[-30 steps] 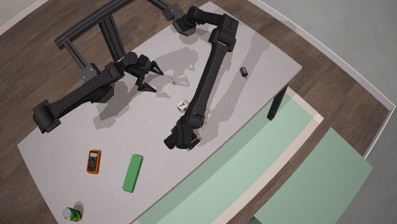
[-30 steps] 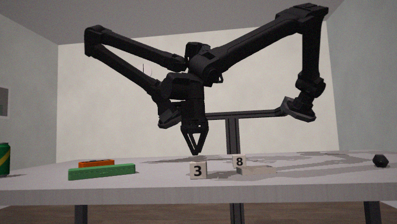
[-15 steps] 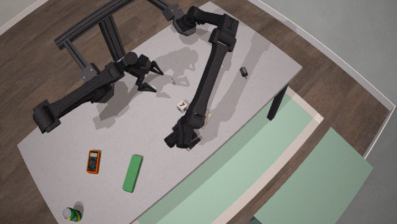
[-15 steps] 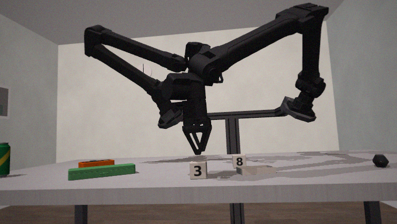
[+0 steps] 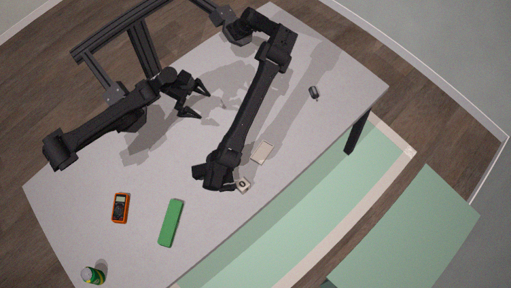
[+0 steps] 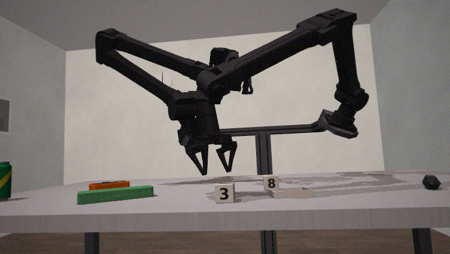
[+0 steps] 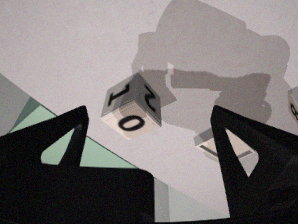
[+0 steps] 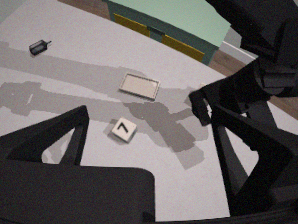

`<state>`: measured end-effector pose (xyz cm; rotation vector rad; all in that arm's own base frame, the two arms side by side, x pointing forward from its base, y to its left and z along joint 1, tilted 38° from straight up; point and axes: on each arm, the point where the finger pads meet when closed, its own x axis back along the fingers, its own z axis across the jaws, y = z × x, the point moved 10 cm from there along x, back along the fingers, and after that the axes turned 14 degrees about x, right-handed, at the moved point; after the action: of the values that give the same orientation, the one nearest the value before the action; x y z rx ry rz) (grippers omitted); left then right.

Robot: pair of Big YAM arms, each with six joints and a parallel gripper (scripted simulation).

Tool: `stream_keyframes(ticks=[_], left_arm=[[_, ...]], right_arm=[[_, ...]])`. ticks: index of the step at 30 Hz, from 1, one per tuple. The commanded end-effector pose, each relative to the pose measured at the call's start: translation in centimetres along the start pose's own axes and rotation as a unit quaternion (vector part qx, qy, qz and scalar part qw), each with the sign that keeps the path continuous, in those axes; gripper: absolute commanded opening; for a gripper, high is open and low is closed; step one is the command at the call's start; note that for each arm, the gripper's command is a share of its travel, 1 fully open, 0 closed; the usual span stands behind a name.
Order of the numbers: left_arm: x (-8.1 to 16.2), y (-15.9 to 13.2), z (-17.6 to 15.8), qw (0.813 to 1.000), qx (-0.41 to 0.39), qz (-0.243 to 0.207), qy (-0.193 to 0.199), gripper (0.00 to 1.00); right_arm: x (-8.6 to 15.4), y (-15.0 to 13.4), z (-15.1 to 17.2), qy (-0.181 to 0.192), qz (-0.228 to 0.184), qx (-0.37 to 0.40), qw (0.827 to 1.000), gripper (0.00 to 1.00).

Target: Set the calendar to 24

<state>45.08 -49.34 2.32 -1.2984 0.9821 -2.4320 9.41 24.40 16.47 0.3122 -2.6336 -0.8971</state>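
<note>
Hovering above the table (image 5: 89, 214) (image 6: 176, 219) (image 7: 55, 40): left gripper (image 5: 232, 185) (image 6: 216, 172) (image 7: 150, 107) (image 8: 202, 109), jaws wide apart with nothing between them, near the 0-topped cube.
Right gripper (image 5: 204, 106) (image 6: 247, 90) (image 8: 150, 107): also raised over the table, jaws wide apart and holding nothing.
0-topped cube (image 5: 242, 185) (image 6: 224, 193) (image 7: 131, 107): flat on the table outside the tray; 3 faces the exterior view, and the left wrist view shows 0, 1 and what looks like a 2, though that face is steeply angled.
7-topped cube (image 6: 271, 182) (image 7: 294, 105) (image 8: 124, 130): on the table near the tray, 8 toward the exterior view; the left arm hides it from above.
Tray (image 5: 262, 152) (image 6: 292, 193) (image 7: 202, 140) (image 8: 140, 86): on the table, with both cubes outside it, so 24 is unset.
Multimeter (image 5: 120, 208) (image 6: 109, 185): orange, lying near the long green box (image 5: 170, 222) (image 6: 115, 194).
Can (image 5: 92, 275) (image 6: 4, 180): green, upright, well apart from the cubes.
Small dark object (image 5: 313, 92) (image 6: 431, 182) (image 8: 38, 47): on the table, well apart from the tray.
</note>
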Motion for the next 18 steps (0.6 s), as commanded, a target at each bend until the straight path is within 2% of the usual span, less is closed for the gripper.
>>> stream_keyframes(ticks=[1, 4, 5, 18], left_arm=[[2.0, 2.9, 0.1, 0.995, -0.095, -0.003, 0.031, 1.0], [1.6, 3.4, -1.0, 0.993, -0.117, 0.009, 0.034, 1.0], [1.4, 1.9, 0.2, 0.995, -0.096, 0.011, 0.033, 1.0], [1.4, 2.0, 0.1, 0.996, -0.088, 0.011, 0.033, 1.0]], right_arm=[[0.0, 0.4, 0.0, -0.001, -0.005, -0.007, 1.0, 1.0], [0.0, 0.4, 0.0, -0.001, -0.005, -0.007, 1.0, 1.0], [0.0, 0.4, 0.0, -0.001, -0.005, -0.007, 1.0, 1.0], [0.0, 0.4, 0.0, -0.001, -0.005, -0.007, 1.0, 1.0]])
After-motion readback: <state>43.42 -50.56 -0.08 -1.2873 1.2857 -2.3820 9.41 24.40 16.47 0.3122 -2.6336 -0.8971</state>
